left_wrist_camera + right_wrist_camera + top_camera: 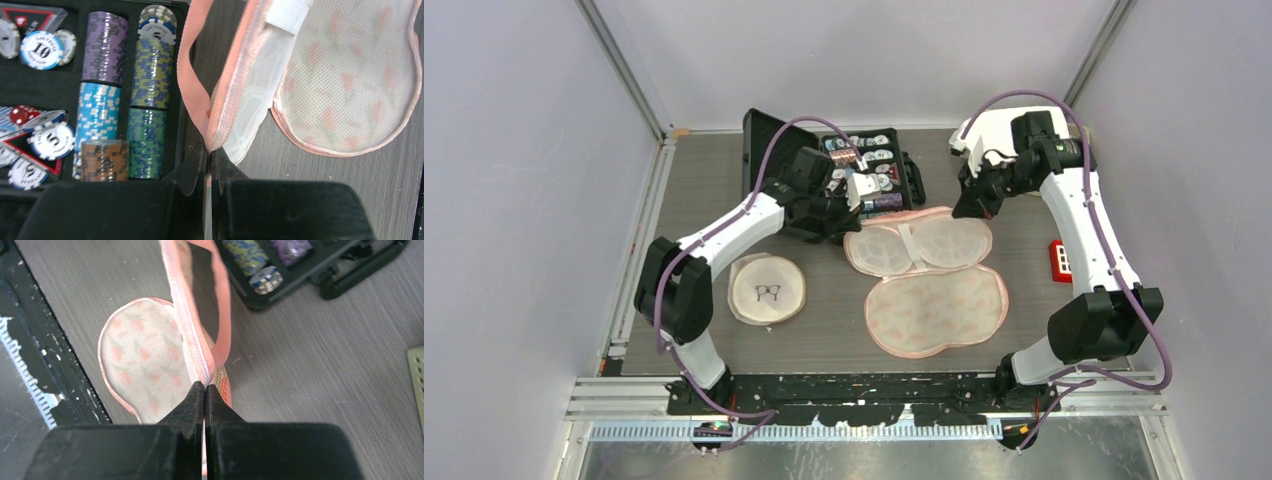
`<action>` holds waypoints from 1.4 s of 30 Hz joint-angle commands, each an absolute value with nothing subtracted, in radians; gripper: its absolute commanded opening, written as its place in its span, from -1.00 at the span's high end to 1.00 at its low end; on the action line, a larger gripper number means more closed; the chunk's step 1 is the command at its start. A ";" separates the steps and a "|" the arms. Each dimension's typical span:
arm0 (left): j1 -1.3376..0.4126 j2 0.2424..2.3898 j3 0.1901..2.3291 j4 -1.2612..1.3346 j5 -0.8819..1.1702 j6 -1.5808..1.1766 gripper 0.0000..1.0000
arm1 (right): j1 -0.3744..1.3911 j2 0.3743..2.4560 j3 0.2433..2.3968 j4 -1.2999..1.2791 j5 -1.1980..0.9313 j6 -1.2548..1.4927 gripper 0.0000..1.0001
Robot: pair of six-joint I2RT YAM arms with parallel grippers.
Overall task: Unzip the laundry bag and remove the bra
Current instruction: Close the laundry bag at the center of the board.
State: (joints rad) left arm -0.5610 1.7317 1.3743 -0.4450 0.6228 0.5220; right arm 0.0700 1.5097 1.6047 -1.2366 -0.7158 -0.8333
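A poker-chip case (911, 172) sits just behind the laundry bag (936, 310).

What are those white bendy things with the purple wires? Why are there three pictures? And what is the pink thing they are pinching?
Those are two robot arms. Each one ends in a gripper, which works like two pinching fingers. The big picture looks down from a camera up above. The other two pictures come from small cameras on the arms' wrists, so you see the black fingers up close.

On the table lie a pink mesh laundry bag, opened up like a shell, a black case full of poker chips, a round pad with glasses drawn on it, and a small red block.

The left gripper and the right gripper are each pinched shut on the bag's pink edge.
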 commanded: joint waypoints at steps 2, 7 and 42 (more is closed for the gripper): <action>-0.581 1.629 1.440 -0.486 0.530 0.472 1.00 | -0.035 1.520 1.624 -1.191 -0.729 -0.812 0.99; -0.675 1.584 1.404 -0.541 0.521 0.483 1.00 | -0.041 1.509 1.571 -1.262 -0.693 -0.953 0.99; -0.963 1.769 1.486 -0.698 0.477 0.271 -0.51 | -0.019 1.374 1.120 -1.170 -0.570 -0.801 -0.62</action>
State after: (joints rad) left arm -0.9928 1.8969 1.4178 -0.6102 0.4286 0.2817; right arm -0.0513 1.3914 1.0744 -1.2240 -0.5137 -0.9783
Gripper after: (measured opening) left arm 0.602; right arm 0.772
